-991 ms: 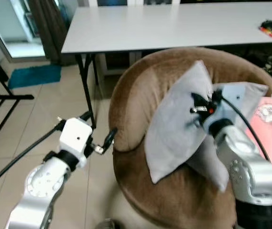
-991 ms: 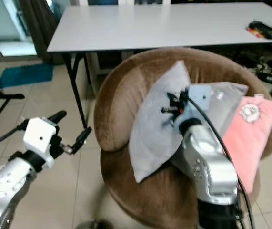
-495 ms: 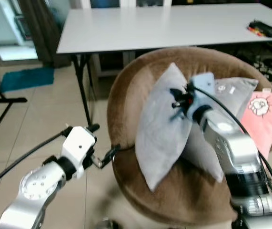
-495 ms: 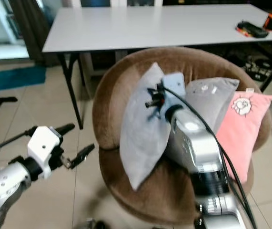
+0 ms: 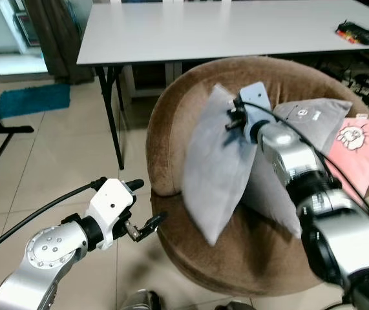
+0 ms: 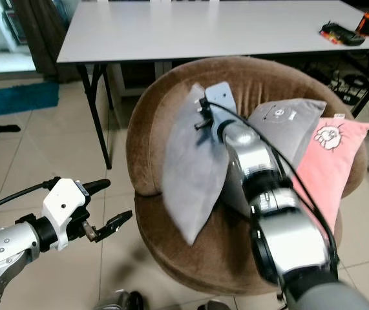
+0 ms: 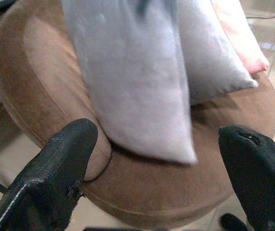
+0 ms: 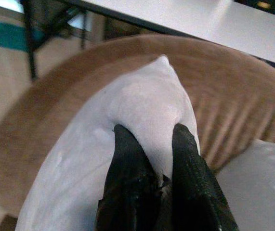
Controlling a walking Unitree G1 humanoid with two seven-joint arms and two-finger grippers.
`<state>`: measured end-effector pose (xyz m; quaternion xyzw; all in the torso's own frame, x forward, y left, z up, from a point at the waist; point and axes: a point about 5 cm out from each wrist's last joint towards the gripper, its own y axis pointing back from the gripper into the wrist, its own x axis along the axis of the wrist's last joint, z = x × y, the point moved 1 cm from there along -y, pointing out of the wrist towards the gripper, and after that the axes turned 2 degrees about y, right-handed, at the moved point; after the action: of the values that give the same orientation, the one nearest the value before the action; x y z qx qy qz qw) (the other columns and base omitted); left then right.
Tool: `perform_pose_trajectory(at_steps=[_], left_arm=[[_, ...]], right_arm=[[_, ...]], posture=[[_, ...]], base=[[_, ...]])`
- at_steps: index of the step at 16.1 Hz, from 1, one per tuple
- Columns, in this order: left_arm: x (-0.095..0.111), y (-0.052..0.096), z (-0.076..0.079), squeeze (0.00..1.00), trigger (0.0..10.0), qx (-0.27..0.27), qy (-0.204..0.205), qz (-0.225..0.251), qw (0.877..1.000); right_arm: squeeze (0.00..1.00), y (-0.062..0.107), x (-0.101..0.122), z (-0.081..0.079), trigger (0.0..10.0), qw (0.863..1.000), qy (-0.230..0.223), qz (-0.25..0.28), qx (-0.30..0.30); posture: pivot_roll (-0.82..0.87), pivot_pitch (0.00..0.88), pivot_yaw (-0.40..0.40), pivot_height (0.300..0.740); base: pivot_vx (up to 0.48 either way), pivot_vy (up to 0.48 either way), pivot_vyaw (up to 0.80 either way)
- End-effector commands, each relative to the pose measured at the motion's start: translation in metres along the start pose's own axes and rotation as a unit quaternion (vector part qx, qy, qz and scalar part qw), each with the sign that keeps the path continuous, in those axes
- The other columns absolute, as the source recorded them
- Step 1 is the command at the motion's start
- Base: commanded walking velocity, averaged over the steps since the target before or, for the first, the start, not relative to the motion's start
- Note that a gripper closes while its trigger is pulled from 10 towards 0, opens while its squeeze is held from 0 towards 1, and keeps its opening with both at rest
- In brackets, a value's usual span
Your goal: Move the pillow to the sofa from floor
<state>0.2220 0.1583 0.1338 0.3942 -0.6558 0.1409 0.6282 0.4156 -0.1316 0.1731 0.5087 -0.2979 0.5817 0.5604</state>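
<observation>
Right gripper pinches the top corner of the grey pillow, which stands on edge on the brown sofa, leaning against its backrest, bottom corner on the seat. Second grey cushion and pink cushion sit just beside it to the right. Left gripper hovers low by the sofa's front-left edge over the tile floor, fingers spread, holding nothing.

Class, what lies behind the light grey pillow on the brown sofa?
Behind the light grey pillow, pinched by the right end effector, stand the sofa's backrest and a darker grey pillow; that pillow's lower part is hidden.
</observation>
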Motion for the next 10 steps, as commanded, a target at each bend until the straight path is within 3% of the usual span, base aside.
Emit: perform_pose_trajectory(at_steps=[1, 2, 3, 5, 7, 9, 10], left_arm=[[0.001, 0.000, -0.001, 0.00, 10.0, -0.008, -0.004, -0.006, 1.000], [0.001, -0.001, -0.001, 0.00, 10.0, -0.009, -0.004, -0.007, 1.000], [0.000, -0.001, -0.001, 0.00, 10.0, -0.009, -0.005, -0.007, 1.000], [0.001, -0.002, -0.002, 0.00, 10.0, -0.006, -0.005, -0.005, 1.000], [0.000, -0.003, -0.003, 0.00, 10.0, 0.002, -0.003, -0.001, 1.000], [0.001, -0.005, -0.005, 0.00, 10.0, 0.021, 0.001, 0.007, 1.000], [0.002, -0.008, -0.009, 0.00, 10.0, 0.046, 0.003, 0.015, 0.999]], right_arm=[[0.00, -0.001, 0.016, 0.013, 10.0, 0.999, 0.008, 0.032, -0.036], [1.00, -0.001, 0.016, 0.020, 10.0, 0.997, 0.024, 0.035, -0.059], [1.00, 0.000, 0.016, 0.022, 10.0, 0.997, 0.031, 0.037, -0.064], [1.00, 0.001, 0.013, 0.035, 10.0, 0.995, -0.006, 0.043, -0.090], [1.00, 0.007, 0.018, 0.056, 10.0, 0.988, -0.043, 0.067, -0.134], [1.00, 0.013, 0.022, 0.075, 10.0, 0.981, -0.040, 0.086, -0.170], [0.00, 0.015, 0.022, 0.083, 10.0, 0.980, -0.055, 0.089, -0.169]], posture=[[0.01, 0.137, 0.010, 0.740], [0.01, 0.138, 0.011, 0.740], [0.01, 0.138, 0.011, 0.740], [0.02, 0.135, 0.011, 0.740], [0.01, 0.128, 0.018, 0.740], [0.01, 0.121, 0.027, 0.740], [0.00, 0.115, 0.033, 0.740]], base=[[0.000, 0.000, 0.00], [0.000, 0.000, 0.00], [0.000, 0.000, 0.00], [0.000, 0.000, 0.00], [0.000, 0.000, 0.00], [0.000, 0.000, 0.00], [0.000, 0.000, 0.00]])
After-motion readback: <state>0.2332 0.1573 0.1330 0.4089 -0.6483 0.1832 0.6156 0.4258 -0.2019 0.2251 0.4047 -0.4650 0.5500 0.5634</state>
